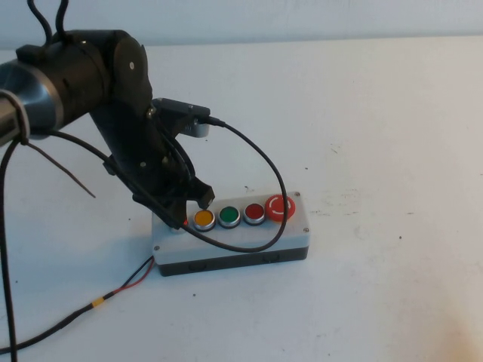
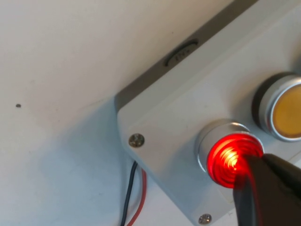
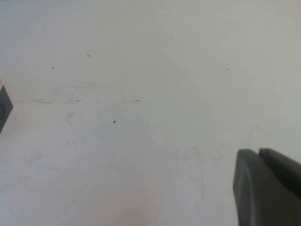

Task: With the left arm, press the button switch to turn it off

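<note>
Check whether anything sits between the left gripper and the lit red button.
Nothing visible does. The left gripper is right at the glowing button switch on the grey box, its tip over the button's edge. The right gripper is over bare table, away.

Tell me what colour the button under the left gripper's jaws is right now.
Bright glowing red, so the button switch is lit; left wrist view shows it best, with the left gripper touching its edge.

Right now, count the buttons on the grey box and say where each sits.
5 in a row: lit button switch at the left end under the left gripper, then yellow, green, dark red, big mushroom. Right gripper is over bare table.
</note>
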Tool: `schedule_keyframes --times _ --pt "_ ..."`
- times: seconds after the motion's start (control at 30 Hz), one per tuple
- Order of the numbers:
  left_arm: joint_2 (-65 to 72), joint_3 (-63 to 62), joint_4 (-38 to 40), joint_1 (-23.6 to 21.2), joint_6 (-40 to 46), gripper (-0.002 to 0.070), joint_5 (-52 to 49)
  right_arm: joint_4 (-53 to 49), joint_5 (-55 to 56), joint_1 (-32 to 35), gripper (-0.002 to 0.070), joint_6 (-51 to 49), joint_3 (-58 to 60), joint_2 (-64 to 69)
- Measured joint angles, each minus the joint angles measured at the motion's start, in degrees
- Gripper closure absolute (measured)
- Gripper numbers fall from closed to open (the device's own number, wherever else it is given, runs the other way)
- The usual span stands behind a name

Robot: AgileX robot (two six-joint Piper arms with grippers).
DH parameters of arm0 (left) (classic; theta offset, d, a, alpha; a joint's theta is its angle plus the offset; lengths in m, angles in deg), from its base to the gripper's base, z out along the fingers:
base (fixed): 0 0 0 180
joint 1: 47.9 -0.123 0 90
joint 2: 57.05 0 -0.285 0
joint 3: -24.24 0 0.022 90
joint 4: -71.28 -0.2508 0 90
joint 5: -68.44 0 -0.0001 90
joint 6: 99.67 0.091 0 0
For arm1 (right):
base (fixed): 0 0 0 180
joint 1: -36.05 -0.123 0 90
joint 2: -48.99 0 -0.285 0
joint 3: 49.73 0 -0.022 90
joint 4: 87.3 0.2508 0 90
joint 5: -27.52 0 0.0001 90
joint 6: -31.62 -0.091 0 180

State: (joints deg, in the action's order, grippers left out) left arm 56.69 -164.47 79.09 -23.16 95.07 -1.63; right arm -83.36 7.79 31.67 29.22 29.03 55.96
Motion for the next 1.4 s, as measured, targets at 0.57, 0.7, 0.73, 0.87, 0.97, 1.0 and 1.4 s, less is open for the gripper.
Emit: schedule_keyframes --times 0.57,0.7,0.73,0.87,0.97,1.0,1.4 --pt "-9.5 2.8 -2.1 0.1 0.4 0.0678 1.3 0.0 0.0 0.0 0.0692 0.0 0.0 0.0" --pt "-22.0 9.7 -1.8 0.1 0.4 0.0678 8.8 0.0 0.0 0.0 0.0692 0.0 0.0 0.0" --pt "-25.5 12.3 -1.8 0.1 0.4 0.0678 11.3 0.0 0.0 0.0 0.0692 0.0 0.0 0.0" --pt "-37.3 22.9 -1.7 0.1 0.4 0.0678 20.4 0.0 0.0 0.0 0.0692 0.0 0.0 0.0" --pt "-45.5 30.7 -1.3 0.1 0.0 0.0678 25.9 0.0 0.0 0.0 0.0693 0.0 0.0 0.0" --pt "-47.8 33.4 -0.9 0.1 -0.1 0.0678 27.9 0.0 0.0 0.0 0.0692 0.0 0.0 0.0" --pt "-60.7 48.5 1.1 0.1 -0.4 0.0678 37.2 0.0 0.0 0.0 0.0693 0.0 0.0 0.0"
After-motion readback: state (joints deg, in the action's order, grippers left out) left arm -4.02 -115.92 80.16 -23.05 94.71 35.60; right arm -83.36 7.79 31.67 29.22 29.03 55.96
